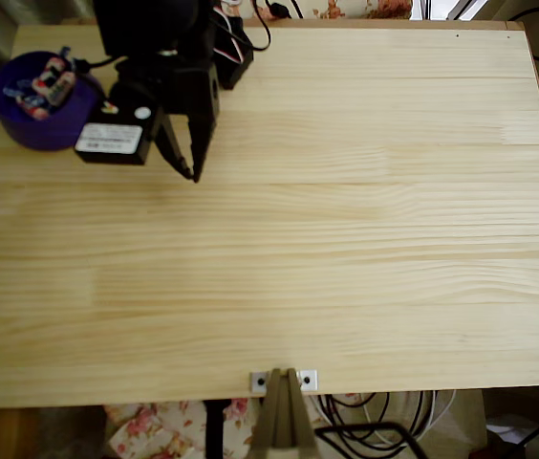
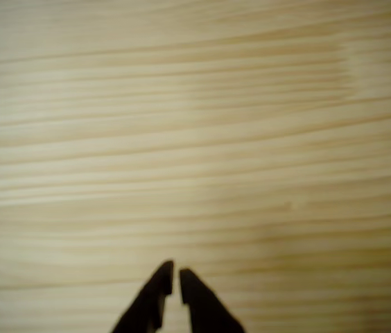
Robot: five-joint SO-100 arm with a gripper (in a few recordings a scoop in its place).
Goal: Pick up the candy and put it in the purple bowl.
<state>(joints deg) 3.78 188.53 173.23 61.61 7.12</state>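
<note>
Black fingertips (image 2: 159,288) are sitting right at the bottom edge of the wrist view, two dark points nearly meeting with only a thin sliver of pale wood showing between them, and nothing is caught in that sliver. So the gripper (image 2: 175,276) is looking all but closed and empty, hanging over bare grain.

Switching to the overhead view, the candy (image 1: 56,84) is lying inside the purple bowl (image 1: 21,129), up in the far left corner of the counter (image 1: 346,249). Several small wrapped pieces are sitting together in there, red, white and dark blue, bunched toward the middle and right part of the bowl; how many exactly is hard to tell. The bowl is resting flat on the wood, its right side partly covered by the black arm (image 1: 155,57).

Just beside the bowl, on its right, a black motor block with a white label (image 1: 109,140) is overlapping the bowl's rim in the picture. From there the gripper (image 1: 191,172) is pointing down the picture toward the near edge, its tips pinched close together over open wood, near the bowl but clear of it.

Cables (image 1: 255,19) are trailing off the far edge behind the arm. At the near edge, a small metal bracket (image 1: 284,381) is holding a wooden post at the counter's middle, and flowered fabric (image 1: 160,430) is showing below it.
</note>
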